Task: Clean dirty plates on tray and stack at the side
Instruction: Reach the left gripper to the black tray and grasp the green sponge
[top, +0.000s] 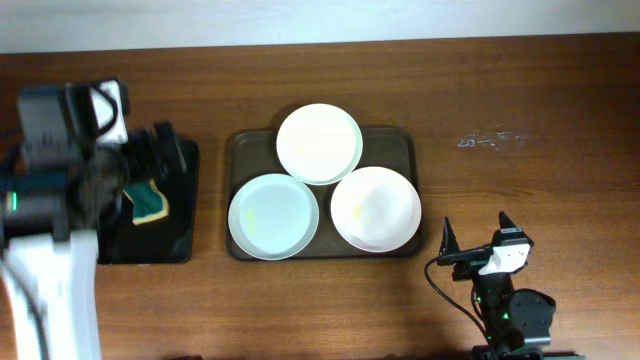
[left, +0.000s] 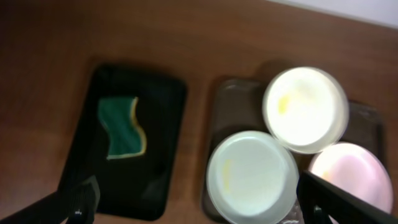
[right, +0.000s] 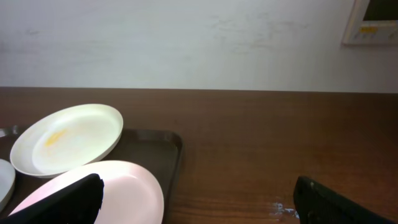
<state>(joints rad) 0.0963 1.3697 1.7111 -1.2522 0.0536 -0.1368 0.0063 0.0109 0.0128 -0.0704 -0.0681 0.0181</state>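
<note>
Your three plates (top: 376, 208) sit on the brown tray (top: 400, 140) mid-tabletop (top: 560, 90), none stacked aside yet. The sponge (left: 122, 127) on the black tray (left: 161, 124) lies at 6 o'clock from the gap between your left fingers (left: 81, 199), which are spread wide. Its long axis runs 12 to 6. The left arm is nearer. The right fingers (top: 447, 238), also spread, hang at the brown tray's 3 o'clock. Overhead, the arm half hides the sponge, while the left wrist view shows it whole.

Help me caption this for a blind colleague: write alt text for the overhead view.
Three white plates sit clustered on a brown tray. Left of it, a green sponge lies on a black tray, partly under the left arm; the right gripper is open at the brown tray's right.
</note>
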